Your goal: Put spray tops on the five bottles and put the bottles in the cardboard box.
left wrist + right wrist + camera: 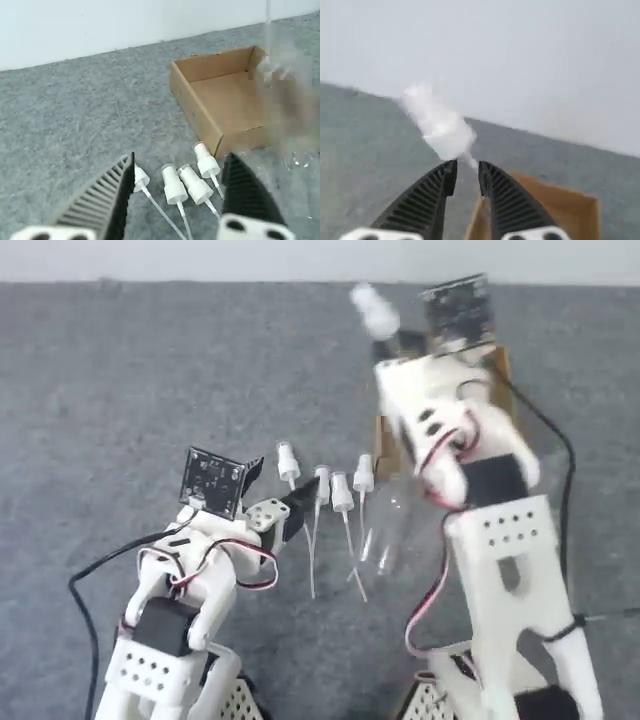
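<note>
Across the high view, a grey felt mat [150,370] is the work surface.

Right arm [500,530]: right half of frame, standing high over the cardboard box [195,107], which sits upper right and is mostly covered by the arm.

Left arm [190,580]: lower left, low over the mat.

Clear bottle [385,530]: lying on its side at frame centre, below the box.

Left gripper [180,162]: jaws spread wide, holding nothing, pointed at the loose tops.

Right gripper [467,164]: jaws nearly together, pinching a blurred white spray top [440,125] at upper centre, above the box.

Four loose spray tops [342,492]: in a row at centre, just left of the bottle, dip tubes trailing toward the bottom edge.
</note>
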